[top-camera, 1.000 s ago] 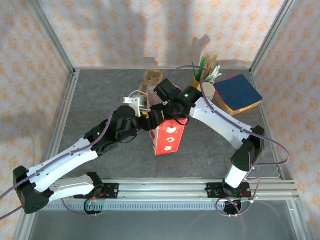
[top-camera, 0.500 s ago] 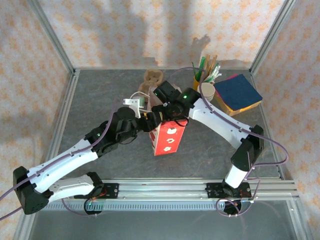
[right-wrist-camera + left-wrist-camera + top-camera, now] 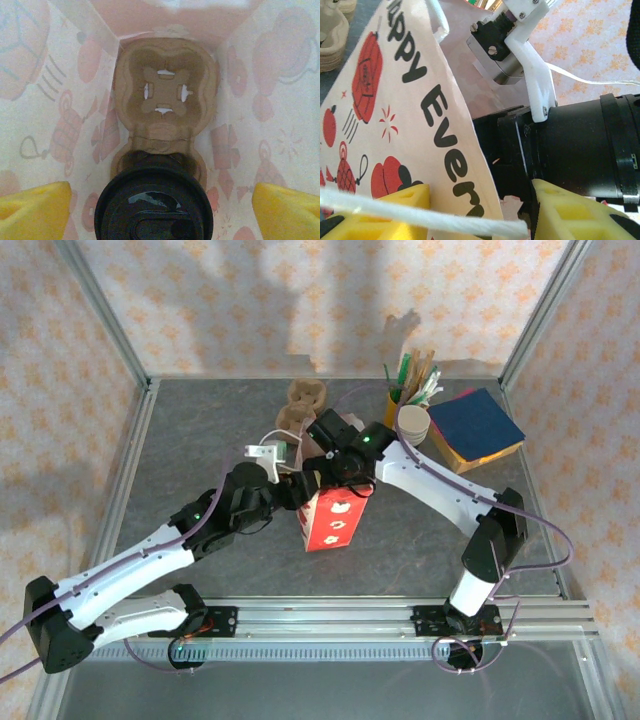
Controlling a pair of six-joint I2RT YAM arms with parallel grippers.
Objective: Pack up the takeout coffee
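I see the takeout coffee (image 3: 154, 197) seated in the pulp carrier (image 3: 165, 95) at the bottom of the red bag (image 3: 330, 522), between the wide-spread fingers of the right gripper (image 3: 161, 207). The bag wall reads "appy Eve" and stands between the fingers of the left gripper (image 3: 480, 212); pinched or not, I cannot tell.

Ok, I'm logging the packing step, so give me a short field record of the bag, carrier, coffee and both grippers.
bag: red printed paper bag, standing mid-table, top open
carrier: brown pulp cup carrier, on the bag's floor, one slot empty
coffee: small black cup with round black plastic lid, seated in the carrier's other slot
right gripper: open, over the lid, fingers either side and clear of it
left gripper: open, fingers astride the bag's top edge, a gap showing
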